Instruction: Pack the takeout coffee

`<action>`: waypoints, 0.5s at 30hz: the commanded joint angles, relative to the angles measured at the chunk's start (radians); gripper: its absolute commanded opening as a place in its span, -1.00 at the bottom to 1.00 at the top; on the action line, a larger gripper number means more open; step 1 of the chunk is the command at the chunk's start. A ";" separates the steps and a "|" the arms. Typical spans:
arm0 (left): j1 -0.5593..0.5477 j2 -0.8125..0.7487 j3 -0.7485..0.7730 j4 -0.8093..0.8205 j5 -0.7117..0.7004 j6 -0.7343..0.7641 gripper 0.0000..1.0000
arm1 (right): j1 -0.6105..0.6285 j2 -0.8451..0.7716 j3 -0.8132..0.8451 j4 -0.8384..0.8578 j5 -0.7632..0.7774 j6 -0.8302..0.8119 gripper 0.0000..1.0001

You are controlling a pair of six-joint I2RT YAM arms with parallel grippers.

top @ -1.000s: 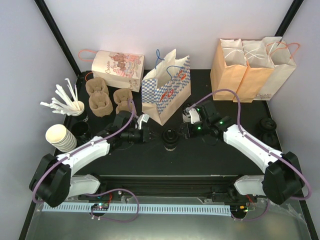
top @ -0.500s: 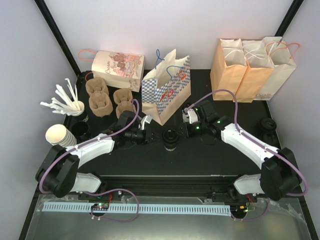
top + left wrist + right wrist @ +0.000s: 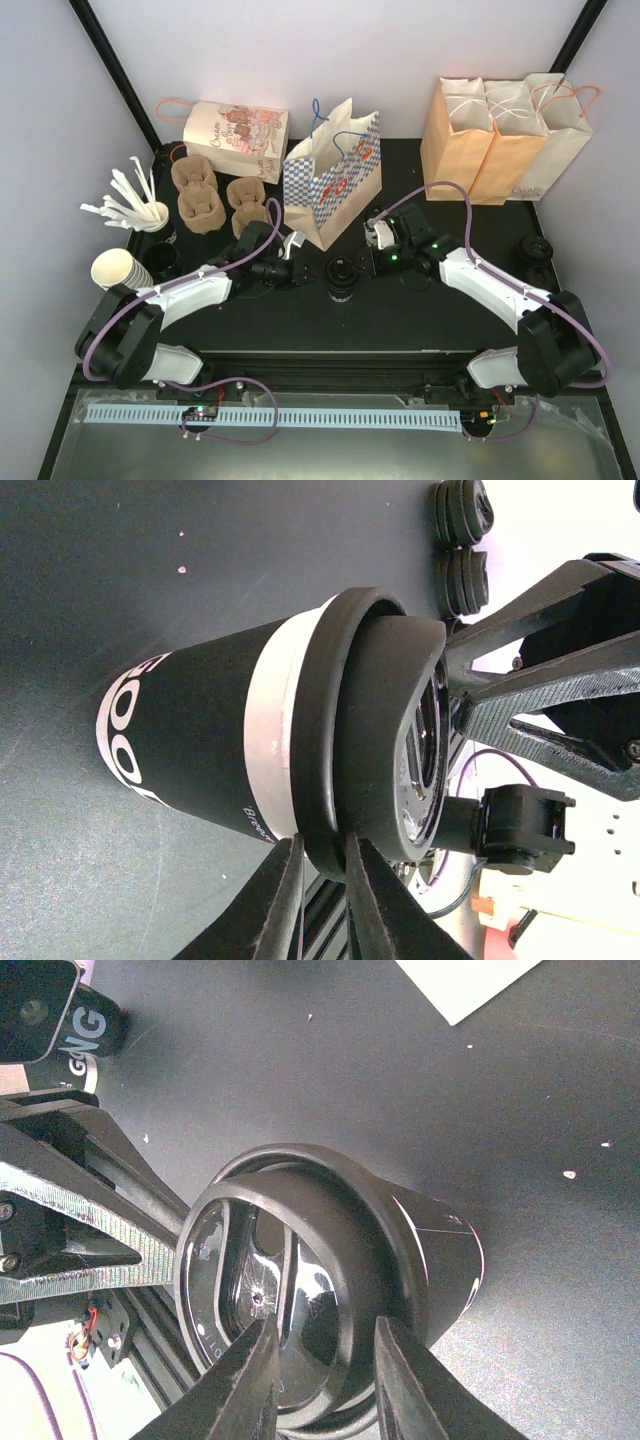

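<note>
Left wrist view showed both claws — left claw [image 3: 322, 880], right claw [image 3: 318, 1372] — clenched on the coffee cup's [image 3: 200, 735] stiff lid rim [image 3: 325, 730], sparing its crushable paper wall.

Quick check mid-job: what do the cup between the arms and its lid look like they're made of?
Cup: looks like paper, matte black print over a white band, with a visible side seam. Lid: probably thin molded plastic, black; its inner face is glossy and catches reflections.
</note>
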 commanded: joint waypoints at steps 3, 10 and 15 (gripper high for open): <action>-0.006 0.003 0.046 -0.072 -0.050 0.049 -0.69 | -0.005 0.011 -0.004 -0.018 -0.007 -0.016 -0.39; -0.007 -0.056 0.048 -0.091 -0.068 0.056 -0.51 | -0.005 -0.025 0.034 -0.050 0.017 -0.012 -0.28; -0.007 -0.138 0.084 -0.179 -0.109 0.093 -0.31 | -0.005 -0.100 0.050 -0.073 0.065 -0.014 -0.25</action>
